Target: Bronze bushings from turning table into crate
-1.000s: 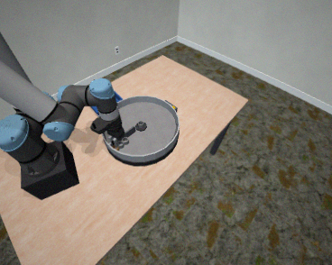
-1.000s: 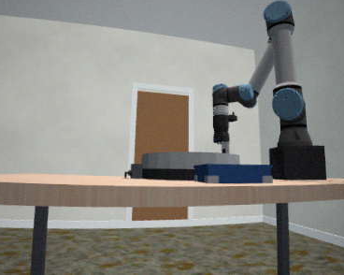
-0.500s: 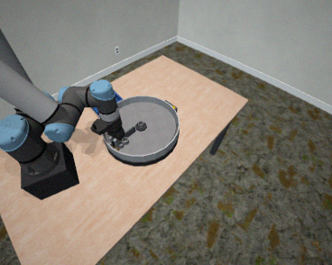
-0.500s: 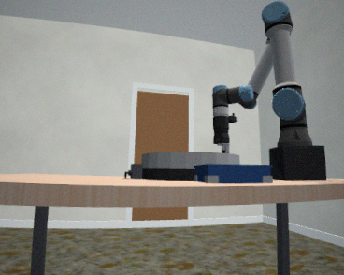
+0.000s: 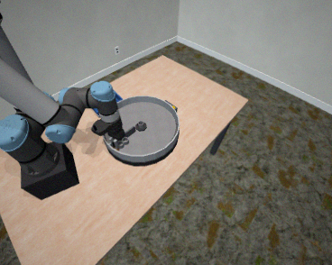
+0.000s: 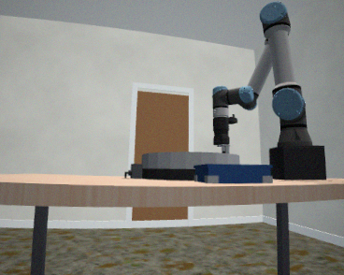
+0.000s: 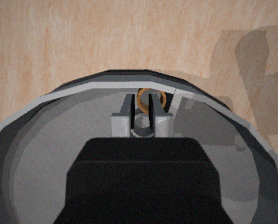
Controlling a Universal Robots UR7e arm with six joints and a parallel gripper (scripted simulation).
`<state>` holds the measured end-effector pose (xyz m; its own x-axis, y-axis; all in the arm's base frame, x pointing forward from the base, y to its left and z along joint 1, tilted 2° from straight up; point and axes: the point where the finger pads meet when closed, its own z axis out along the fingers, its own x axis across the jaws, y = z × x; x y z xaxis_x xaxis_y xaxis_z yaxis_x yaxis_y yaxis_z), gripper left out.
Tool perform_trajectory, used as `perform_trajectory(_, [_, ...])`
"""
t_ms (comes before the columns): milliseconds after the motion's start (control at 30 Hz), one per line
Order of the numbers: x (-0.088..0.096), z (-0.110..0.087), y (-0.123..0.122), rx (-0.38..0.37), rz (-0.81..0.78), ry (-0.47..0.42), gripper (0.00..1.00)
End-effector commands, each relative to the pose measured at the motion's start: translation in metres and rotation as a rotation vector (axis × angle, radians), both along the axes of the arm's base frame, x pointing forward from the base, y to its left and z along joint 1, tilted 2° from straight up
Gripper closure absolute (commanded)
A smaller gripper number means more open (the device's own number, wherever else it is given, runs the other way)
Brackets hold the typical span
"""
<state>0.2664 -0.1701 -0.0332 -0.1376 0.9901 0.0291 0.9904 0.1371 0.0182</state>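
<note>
The turning table (image 5: 144,157) (image 6: 176,160) is a round grey tray with a raised rim. My gripper (image 5: 117,144) (image 7: 141,104) points down inside its near-robot side, its fingers partly apart and open. A bronze bushing (image 7: 140,100) stands at the rim, just beyond the fingertips and partly hidden by the right finger in the wrist view. A grey steel bushing (image 7: 142,132) shows below and between the fingers; I see no grip on it. The blue crate (image 6: 232,173) (image 5: 118,97) sits beside the turning table, mostly hidden behind the arm in the top view.
A dark hub (image 5: 141,126) stands at the tray's middle, with a dark bar (image 5: 130,131) beside it. A pale lit patch meets the rim right of the bronze bushing. A small box (image 6: 136,170) adjoins the tray's outer side. The black robot base (image 5: 50,180) stands on the wooden table.
</note>
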Motion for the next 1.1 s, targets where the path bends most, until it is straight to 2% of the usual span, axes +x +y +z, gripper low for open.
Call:
perform_trajectory(0, [0.000,0.000,0.000,-0.001,0.000,-0.001,0.60])
perform_trajectory(1067, [0.000,-0.011,0.000,-0.001,0.000,-0.001,0.60])
